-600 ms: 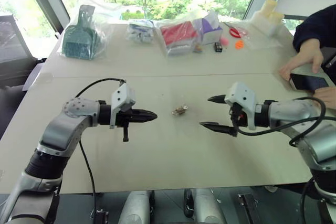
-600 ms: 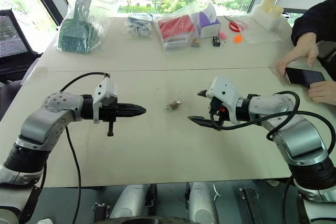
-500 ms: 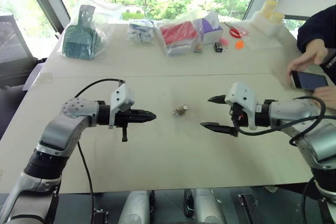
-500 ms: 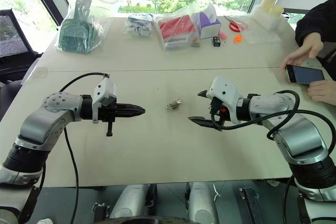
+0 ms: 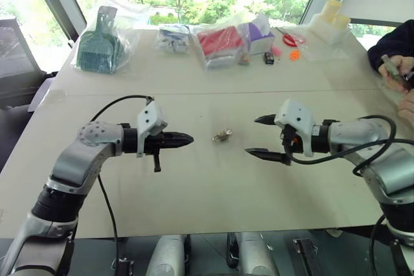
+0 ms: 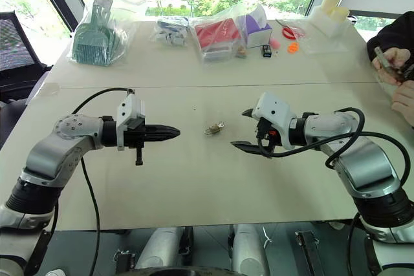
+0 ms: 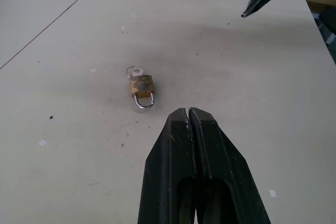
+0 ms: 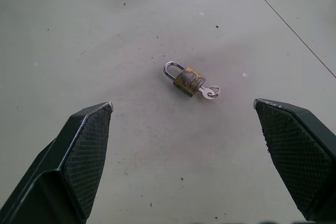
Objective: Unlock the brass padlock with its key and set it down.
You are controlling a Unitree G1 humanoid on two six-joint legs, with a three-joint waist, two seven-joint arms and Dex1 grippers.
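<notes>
Brass padlock with silvery shackle (image 8: 186,78) flat on pale tabletop (image 5: 194,185), thin silvery key (image 8: 209,92) in keyhole, blade hidden; left tool (image 5: 187,139) closed, empty; right tool (image 5: 261,136) wide open, empty.

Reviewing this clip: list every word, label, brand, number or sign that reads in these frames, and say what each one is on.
None can be read.
brass padlock: a mottled patch on its face, nothing legible.
key: no marking visible.
bagged items at the table's far side: too small to show any print.
left gripper and right gripper: plain black fingers, no label.
</notes>
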